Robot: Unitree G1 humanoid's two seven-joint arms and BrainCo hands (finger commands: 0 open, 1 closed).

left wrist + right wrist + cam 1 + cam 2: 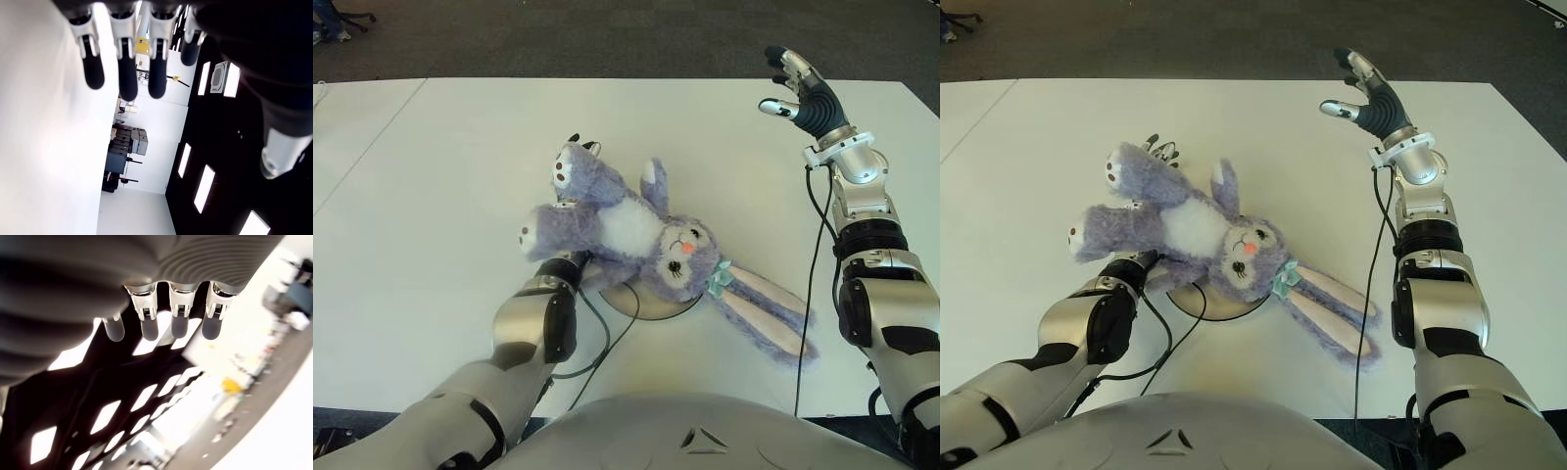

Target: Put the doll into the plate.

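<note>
Lying across the plate (651, 302), the doll (651, 240) could slide off toward 4 o'clock, where its ears overhang the worktop (431, 215). The left hand (1160, 150) beneath it shows released fingers (124, 73); the right hand (800, 90), at 1 o'clock, is released too.

One doll (636, 240) (plush), one plate (651, 302).

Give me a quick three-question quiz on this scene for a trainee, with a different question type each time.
1. True or false: the right hand grips the plush bunny.
2. What lies partly hidden under the bunny's head? A) plate B) bowl C) cup
3. Fill in: the left hand, with its fingers straight, holds ____.
Key: 1 false; 2 A; 3 nothing.
</note>
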